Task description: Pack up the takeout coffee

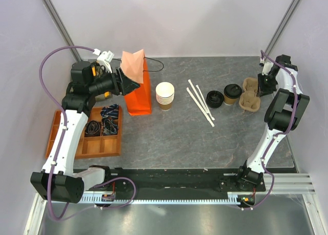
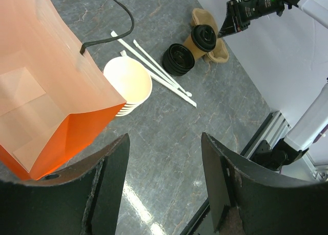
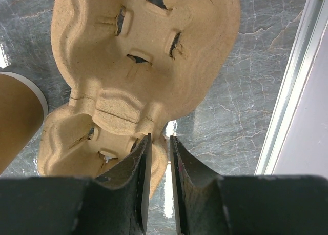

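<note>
**Q:** So, where is the coffee (image 1: 232,94), and which jaws are closer to it?

**A:** It stands upright on the bench (image 1: 169,142), lid on and long axis vertical, at the right-hand side. The right jaws are much nearer. From them the cup lies toward the bench's middle, with the pulp carrier (image 1: 251,95) between. Cup and carrier sit just beside each other; I cannot tell if they touch.

**Q:** What are the right jaws doing?

**A:** They are nearly closed, with only a thin slit between them. The carrier's outer rim runs into that slit, so I judge they are around it but not yet pinching it.

**Q:** And the left jaws?

**A:** Spread wide with nothing between them, hanging by the open mouth of the orange bag (image 1: 138,89). The bag is well apart from the coffee. Between the two are a stack of lidless cups (image 1: 165,95), white stirrers (image 1: 200,102) and a stack of loose lids (image 1: 214,99).

**Q:** Is there any writing?

**A:** No brand, label or lettering is legible on the cup, the bag or the carrier.
</note>
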